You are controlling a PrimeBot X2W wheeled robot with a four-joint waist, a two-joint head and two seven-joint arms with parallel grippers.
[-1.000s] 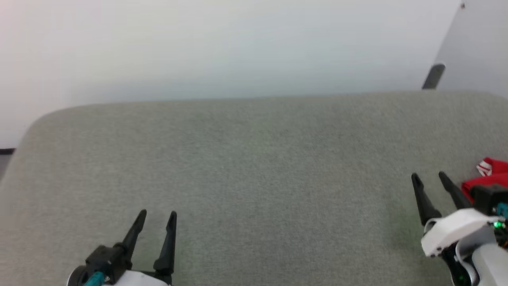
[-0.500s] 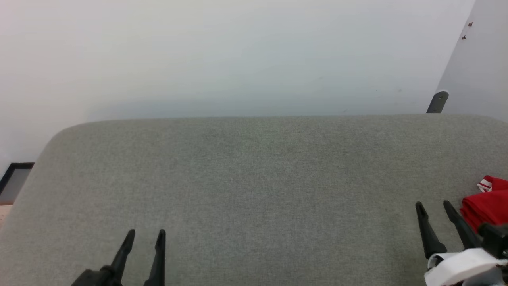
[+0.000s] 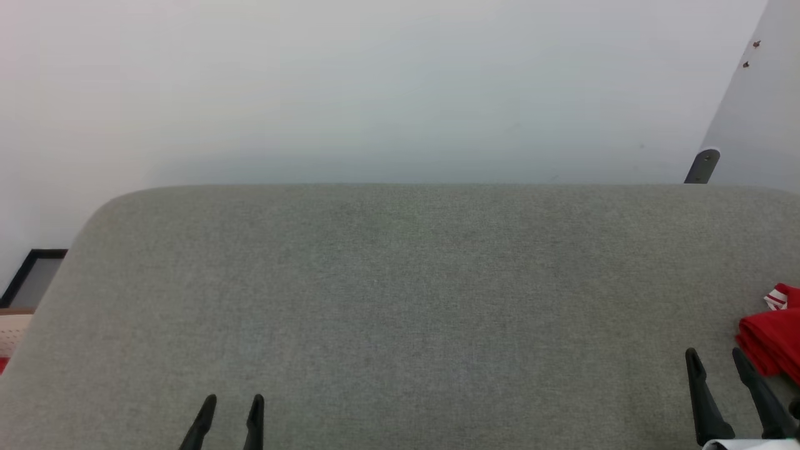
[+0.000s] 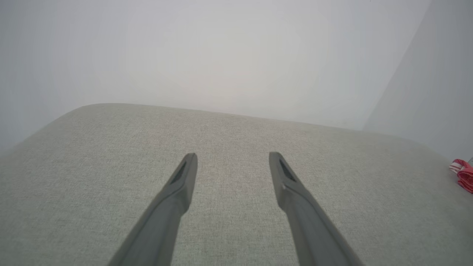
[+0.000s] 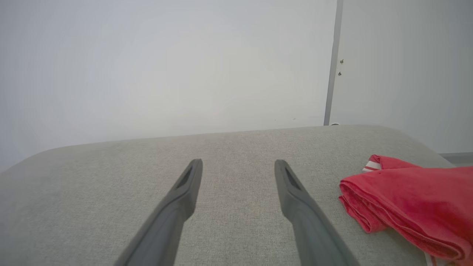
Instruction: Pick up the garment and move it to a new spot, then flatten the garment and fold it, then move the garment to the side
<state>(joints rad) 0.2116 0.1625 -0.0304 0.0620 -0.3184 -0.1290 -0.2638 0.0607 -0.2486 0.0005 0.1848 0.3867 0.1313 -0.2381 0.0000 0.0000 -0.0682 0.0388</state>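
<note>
The garment (image 3: pixel 775 337) lies folded, red with a bit of red-and-white striped trim, at the far right edge of the grey cushioned surface (image 3: pixel 400 287). In the right wrist view the garment (image 5: pixel 410 203) rests just right of my right gripper's fingers. My right gripper (image 3: pixel 715 359) is open and empty at the lower right, just left of the garment and apart from it. My left gripper (image 3: pixel 234 400) is open and empty at the lower left. In the left wrist view, the garment (image 4: pixel 463 173) peeks in at the right edge, far from the left gripper (image 4: pixel 232 157).
A pale wall (image 3: pixel 375 87) stands behind the surface. A grey bracket (image 3: pixel 703 165) sits at the wall's right corner, and a dark-framed panel (image 3: pixel 34 275) leans at the far left, beyond the surface's rounded corner.
The head view has shifted, so the whole scene sits lower and further right. Both grippers now appear nearer the bottom edge of the view, still open. The garment has not been touched.
</note>
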